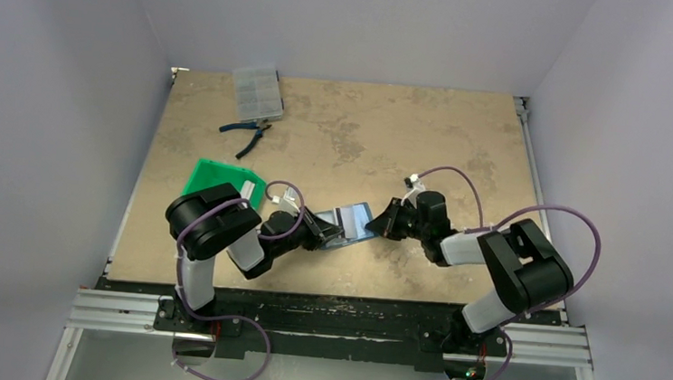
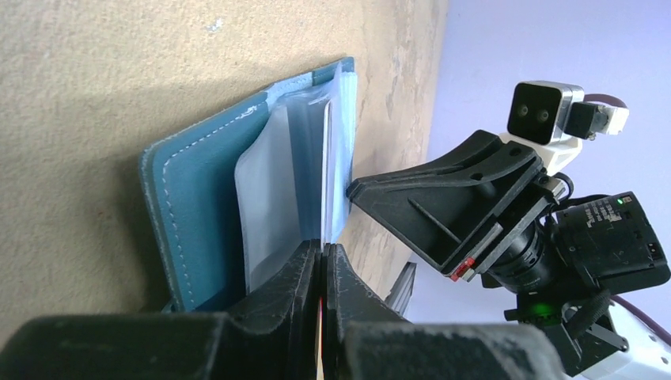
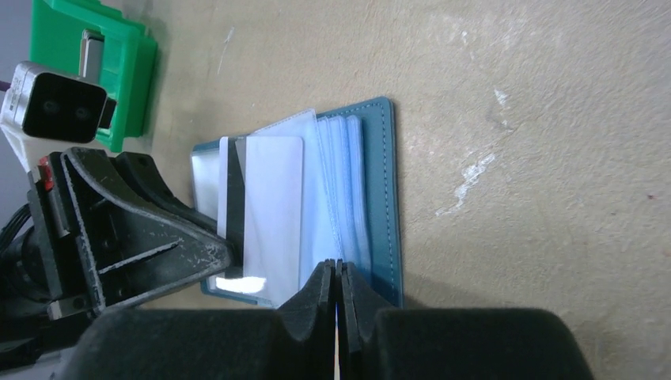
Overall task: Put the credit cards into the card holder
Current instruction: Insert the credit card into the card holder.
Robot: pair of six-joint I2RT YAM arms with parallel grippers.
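Where the two arms meet, close to the near edge of the tabletop (image 1: 364,138) and about midway between its left and right edges, the card holder (image 1: 353,220) lies open with its teal cover flat on the surface and its clear pockets fanned upward. One credit card (image 3: 273,206), pale with a dark stripe along one long side, rests on the pockets of the left half.

The left end effector (image 2: 323,249) is narrow, its fingers pressed together on the thin edge of this card. The right end effector (image 3: 336,269) is likewise narrow; its fingers pinch the edge of a clear pocket at the card holder's near side, with the teal cover just beside them. The two end effectors face each other across the card holder.

A green tray (image 1: 211,178) sits toward the left edge, just behind the left arm, with a pale flat piece standing in it. A clear compartment box (image 1: 257,91) lies at the far edge near the far-left corner, and blue-handled pliers (image 1: 248,133) lie just beside it.
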